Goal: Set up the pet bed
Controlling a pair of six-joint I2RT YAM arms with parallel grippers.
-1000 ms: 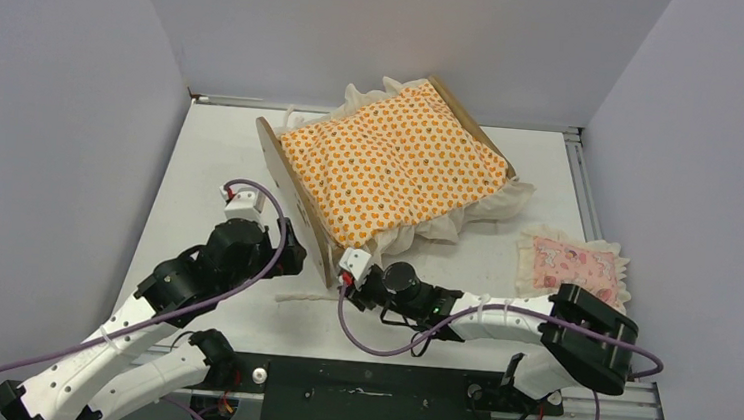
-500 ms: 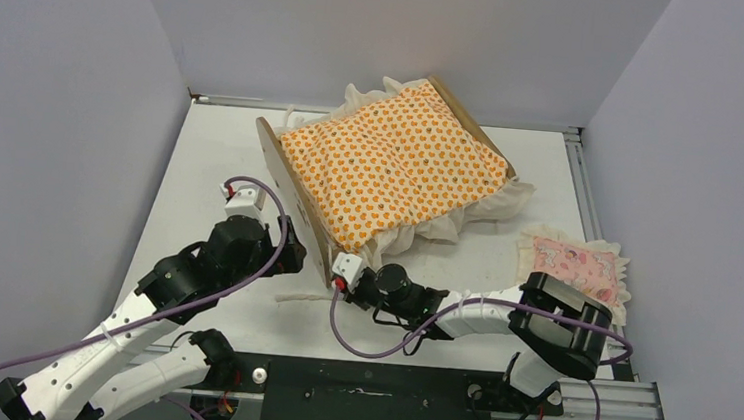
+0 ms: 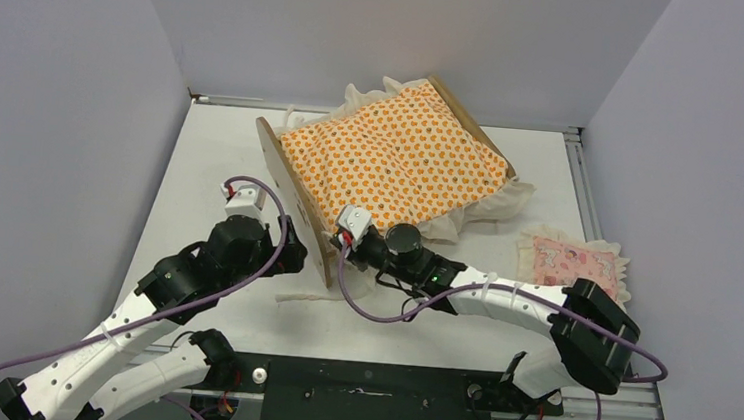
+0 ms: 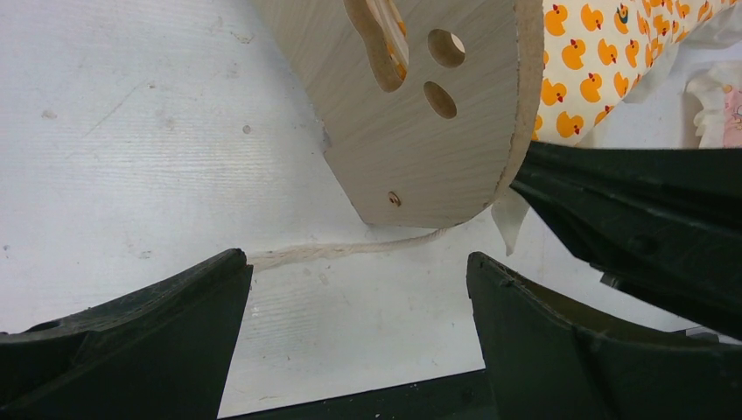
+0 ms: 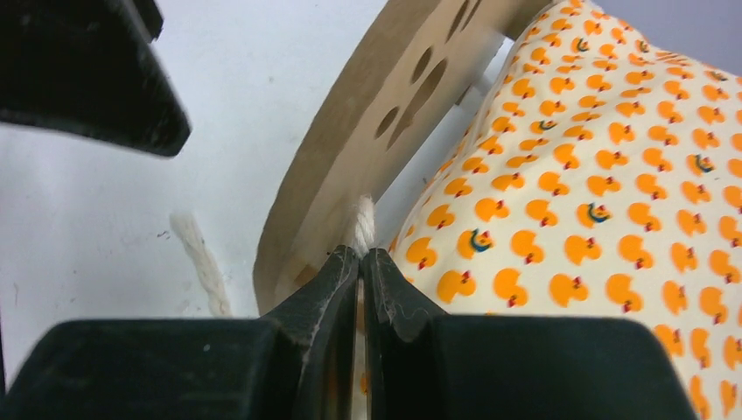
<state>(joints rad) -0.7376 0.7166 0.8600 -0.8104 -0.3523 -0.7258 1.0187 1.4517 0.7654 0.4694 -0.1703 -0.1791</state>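
Top view: the pet bed (image 3: 296,204) sits at frame centre under the mattress (image 3: 392,161), its long axis running from the headboard at lower left to upper right. The left gripper (image 3: 285,248) is just outside that headboard, and the right gripper (image 3: 346,238) is nearer, at its lower corner. Left wrist view: the left fingers are spread wide at the lower corners, with the headboard at upper centre beyond a white cord (image 4: 341,249) on the table (image 4: 131,131). Right wrist view: the right jaws are pressed together at lower centre, apparently pinching the white cord beside the headboard.
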